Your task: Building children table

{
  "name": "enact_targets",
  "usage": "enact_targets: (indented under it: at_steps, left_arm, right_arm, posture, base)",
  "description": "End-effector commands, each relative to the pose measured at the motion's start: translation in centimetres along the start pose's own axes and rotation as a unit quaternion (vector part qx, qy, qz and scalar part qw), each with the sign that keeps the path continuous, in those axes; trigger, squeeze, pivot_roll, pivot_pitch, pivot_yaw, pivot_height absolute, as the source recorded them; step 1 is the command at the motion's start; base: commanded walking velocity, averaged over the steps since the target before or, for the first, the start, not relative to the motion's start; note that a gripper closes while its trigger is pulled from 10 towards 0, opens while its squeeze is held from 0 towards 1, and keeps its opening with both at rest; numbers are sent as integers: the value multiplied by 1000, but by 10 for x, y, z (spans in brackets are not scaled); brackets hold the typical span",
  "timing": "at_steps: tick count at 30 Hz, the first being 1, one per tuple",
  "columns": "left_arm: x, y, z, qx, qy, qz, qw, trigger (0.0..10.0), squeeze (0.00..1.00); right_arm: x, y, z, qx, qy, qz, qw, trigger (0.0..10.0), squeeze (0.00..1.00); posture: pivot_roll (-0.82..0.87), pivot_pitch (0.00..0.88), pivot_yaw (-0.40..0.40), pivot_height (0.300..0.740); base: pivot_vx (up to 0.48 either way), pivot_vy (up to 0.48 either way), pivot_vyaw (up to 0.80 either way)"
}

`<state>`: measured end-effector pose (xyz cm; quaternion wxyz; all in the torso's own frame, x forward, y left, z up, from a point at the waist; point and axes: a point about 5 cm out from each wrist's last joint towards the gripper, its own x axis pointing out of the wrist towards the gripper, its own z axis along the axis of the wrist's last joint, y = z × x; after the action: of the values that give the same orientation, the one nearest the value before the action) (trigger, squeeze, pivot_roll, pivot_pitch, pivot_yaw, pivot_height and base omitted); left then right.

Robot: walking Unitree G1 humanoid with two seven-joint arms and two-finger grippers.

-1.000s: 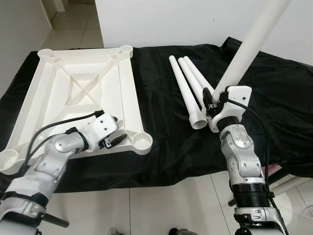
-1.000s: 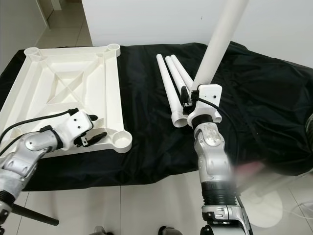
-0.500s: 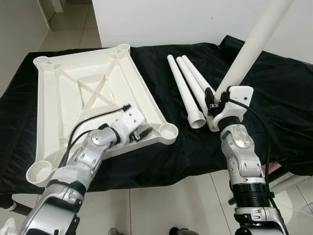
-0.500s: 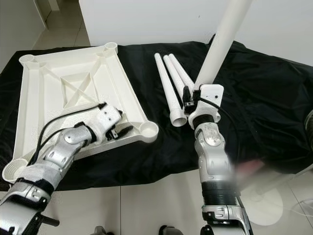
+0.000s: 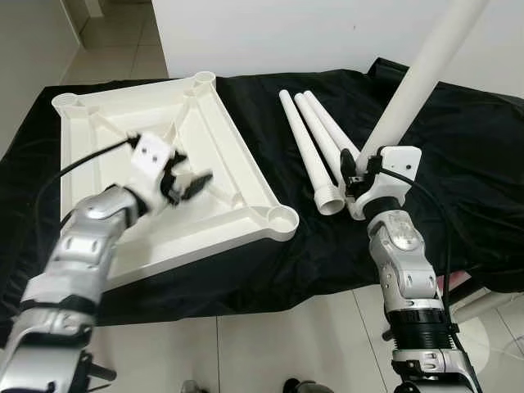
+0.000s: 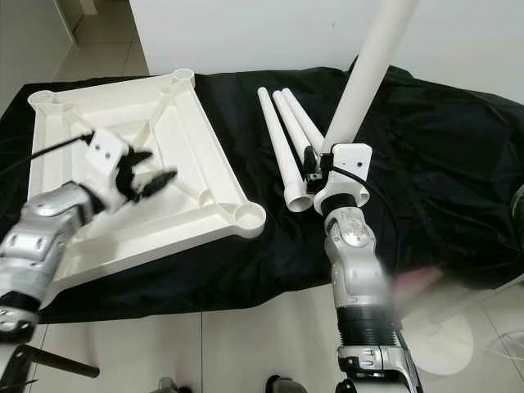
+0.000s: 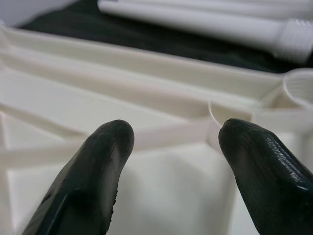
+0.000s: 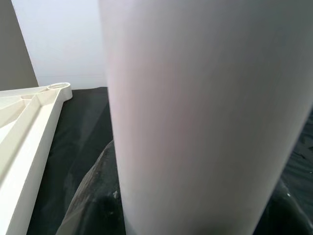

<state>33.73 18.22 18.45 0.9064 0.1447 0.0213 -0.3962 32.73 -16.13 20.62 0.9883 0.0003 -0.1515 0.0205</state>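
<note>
Nearby, three spare legs [image 5: 315, 147] lie beside the tabletop [image 5: 237, 176]; left gripper [image 5: 187, 182] jaws apart, right gripper [image 5: 360, 176] clamps a leg [image 5: 417, 82].

My left hand [image 7: 171, 147] open over the upturned tabletop [image 7: 146, 98], fingers [image 7: 93, 166] spread above its ribs; corner socket [image 7: 301, 85] ahead, legs [image 7: 205, 22] on black cloth [image 7: 73, 19] beyond.

A plain domestic room, by the look of it; pale glossy floor tiles [image 5: 270, 344] run under a bare white wall [image 5: 270, 37]; a tiled passage [image 5: 106, 33] leads off at the far left; a black cloth [image 5: 270, 246] is spread as a makeshift work surface; on it lie an upturned white plastic tabletop [image 5: 123, 237] and loose white legs [image 5: 307, 147], flat-pack children's furniture.
</note>
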Motion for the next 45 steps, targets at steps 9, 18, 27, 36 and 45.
enact_targets:
  at_steps: [9,18,27,36,45]
  left_arm:
    - [-14,-22,-18,-21,63,-107,992,10000,0]
    - [-12,-29,-30,-18,104,-113,988,10000,0]
    - [11,-18,-37,-46,136,-4,990,10000,0]
    - [27,-9,-28,-67,124,67,988,0,0]
    - [41,-5,-21,-84,115,126,982,0,0]
  right_arm:
    - [0,1,0,-2,4,9,1000,10000,0]
    - [2,2,0,-3,3,13,1000,10000,0]
    - [4,3,1,-4,0,14,1000,10000,0]
    - [5,2,2,-3,-2,11,1000,10000,0]
    - [5,4,1,-1,-2,9,1000,10000,0]
  posture:
    - [-84,105,11,740]
    - [-82,102,9,740]
    - [-86,92,11,740]
    - [-89,90,19,740]
    - [-88,90,24,740]
  base:
    - [0,0,0]
    - [0,0,0]
    - [0,0,0]
    - [0,0,0]
    - [0,0,0]
